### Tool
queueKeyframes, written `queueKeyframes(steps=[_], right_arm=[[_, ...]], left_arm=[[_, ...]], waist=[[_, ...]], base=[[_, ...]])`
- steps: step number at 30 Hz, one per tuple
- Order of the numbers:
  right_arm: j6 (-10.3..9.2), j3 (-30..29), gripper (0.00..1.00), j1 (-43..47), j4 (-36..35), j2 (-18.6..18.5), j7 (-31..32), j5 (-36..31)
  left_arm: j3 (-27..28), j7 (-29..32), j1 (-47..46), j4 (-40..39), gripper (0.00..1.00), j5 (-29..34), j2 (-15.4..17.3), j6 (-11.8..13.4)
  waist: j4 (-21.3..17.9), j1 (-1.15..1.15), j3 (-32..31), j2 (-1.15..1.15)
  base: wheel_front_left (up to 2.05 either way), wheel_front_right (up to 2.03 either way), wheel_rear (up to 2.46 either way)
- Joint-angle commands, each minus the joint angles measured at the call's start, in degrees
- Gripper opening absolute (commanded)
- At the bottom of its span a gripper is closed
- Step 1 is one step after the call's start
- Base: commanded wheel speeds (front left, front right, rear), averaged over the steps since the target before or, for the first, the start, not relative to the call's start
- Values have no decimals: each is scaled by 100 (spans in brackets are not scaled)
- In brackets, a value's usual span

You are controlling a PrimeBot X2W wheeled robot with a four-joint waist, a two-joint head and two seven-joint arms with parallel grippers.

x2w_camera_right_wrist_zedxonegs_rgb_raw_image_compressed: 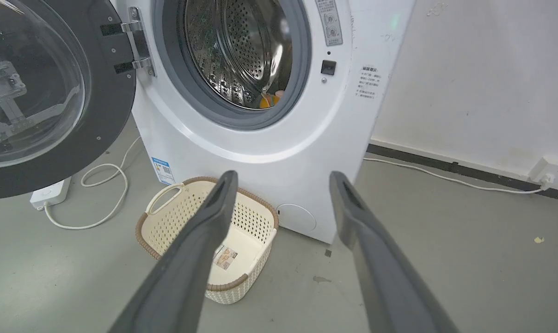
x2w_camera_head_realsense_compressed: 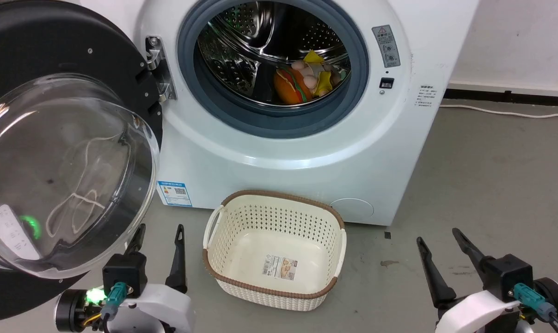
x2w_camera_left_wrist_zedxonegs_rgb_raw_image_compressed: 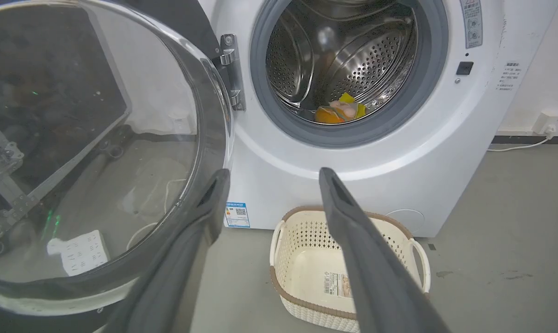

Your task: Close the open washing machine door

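Big white front-loading washing machine (x2w_camera_head_realsense_compressed: 306, 152): round black-rimmed glass door (x2w_camera_head_realsense_compressed: 61, 138) swung wide off its left hinge (x2w_camera_head_realsense_compressed: 156, 69). I'd push the black rim (x2w_camera_head_realsense_compressed: 52, 41) far from the hinge, not the glass (x2w_camera_head_realsense_compressed: 75, 194), right through to latch. Left gripper (x2w_camera_head_realsense_compressed: 161, 227), just beside door's lower rim, and right gripper (x2w_camera_head_realsense_compressed: 438, 235): jaws wide apart, empty.

The left gripper (x2w_camera_head_realsense_compressed: 161, 233) sits at the lower left of the head view, its two dark fingers spread wide and pointing upward. The right gripper (x2w_camera_head_realsense_compressed: 438, 238) sits at the lower right, its fingers likewise parted.
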Motion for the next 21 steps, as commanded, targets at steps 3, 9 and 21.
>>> queueKeyframes(steps=[3,9,21], right_arm=[[0,-33,100,14,-1,1,-81,105],[1,-45,100,40,-8,2,-153,206],[1,33,100,100,-11,4,-296,356]], left_arm=[[-26,-84,5,-31,100,-8,0,-6],[-62,-156,18,-58,100,-10,5,-16],[-127,-300,68,-111,100,-16,30,-38]], waist=[[14,0,-2,0],[76,0,-9,0],[407,0,-39,0]], base=[[0,0,0],[0,0,0],[0,0,0]])
